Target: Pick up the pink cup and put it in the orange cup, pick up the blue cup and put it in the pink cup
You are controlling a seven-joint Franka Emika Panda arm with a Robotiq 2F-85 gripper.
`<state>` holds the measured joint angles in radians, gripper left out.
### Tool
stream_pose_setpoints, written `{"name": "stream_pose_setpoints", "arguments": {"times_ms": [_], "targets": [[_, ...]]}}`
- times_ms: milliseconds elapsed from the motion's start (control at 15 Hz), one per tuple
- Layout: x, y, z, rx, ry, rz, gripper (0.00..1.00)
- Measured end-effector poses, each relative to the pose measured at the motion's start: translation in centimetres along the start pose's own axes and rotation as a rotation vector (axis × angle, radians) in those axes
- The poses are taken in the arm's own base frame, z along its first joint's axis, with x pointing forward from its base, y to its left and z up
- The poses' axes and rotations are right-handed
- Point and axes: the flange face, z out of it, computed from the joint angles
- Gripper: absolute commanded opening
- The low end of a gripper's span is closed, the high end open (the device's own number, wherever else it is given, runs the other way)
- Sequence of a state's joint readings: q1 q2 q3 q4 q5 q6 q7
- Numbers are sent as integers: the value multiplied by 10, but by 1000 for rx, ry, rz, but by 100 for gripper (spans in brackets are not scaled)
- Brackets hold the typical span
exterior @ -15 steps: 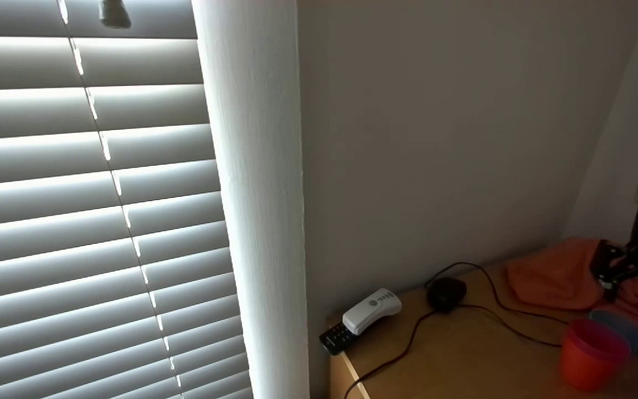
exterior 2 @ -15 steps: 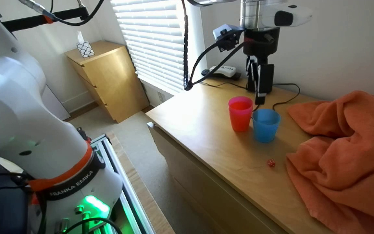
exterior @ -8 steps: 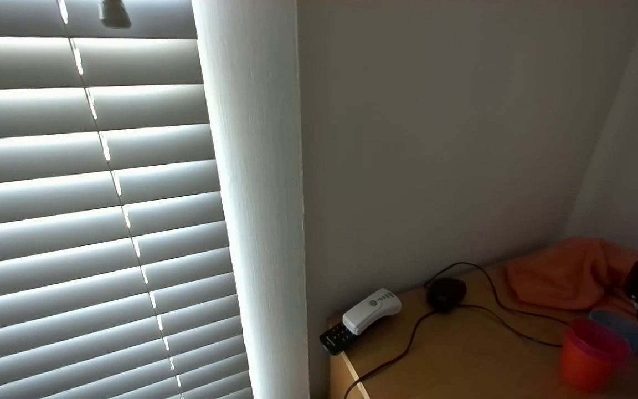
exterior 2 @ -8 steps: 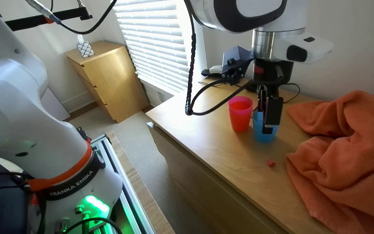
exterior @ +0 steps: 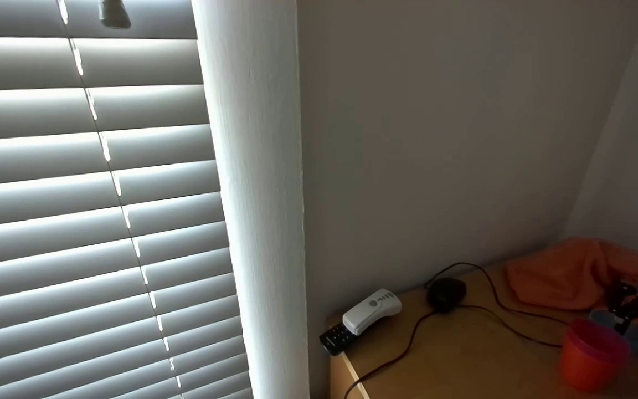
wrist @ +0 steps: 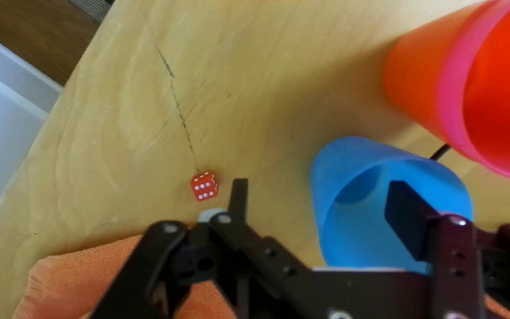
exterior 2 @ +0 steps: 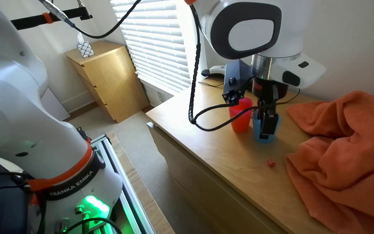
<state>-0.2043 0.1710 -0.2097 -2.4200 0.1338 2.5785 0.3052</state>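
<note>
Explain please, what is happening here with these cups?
A robot gripper, open, is at the blue cup and appears ready to grasp it; nothing is held yet. The pink cup already sits inside the orange cup. Only the blue cup seems left to move; it stands upright beside that pair.

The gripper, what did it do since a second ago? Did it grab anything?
The gripper came down to the blue cup. It's open; nothing was grabbed or let go. That cup, the pink cup in the orange cup, the die and the towel stayed put.
</note>
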Motion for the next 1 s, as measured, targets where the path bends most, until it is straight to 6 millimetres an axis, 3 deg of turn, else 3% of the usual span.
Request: {"name": "stream_pose_setpoints", "arguments": {"times_ms": [267,467,1000], "targets": [[-1,0,10,-1,-15,-7,18],[0,-1,8,1,-11,-9,0],[6,-1,-15,16,34,-14,1]]}}
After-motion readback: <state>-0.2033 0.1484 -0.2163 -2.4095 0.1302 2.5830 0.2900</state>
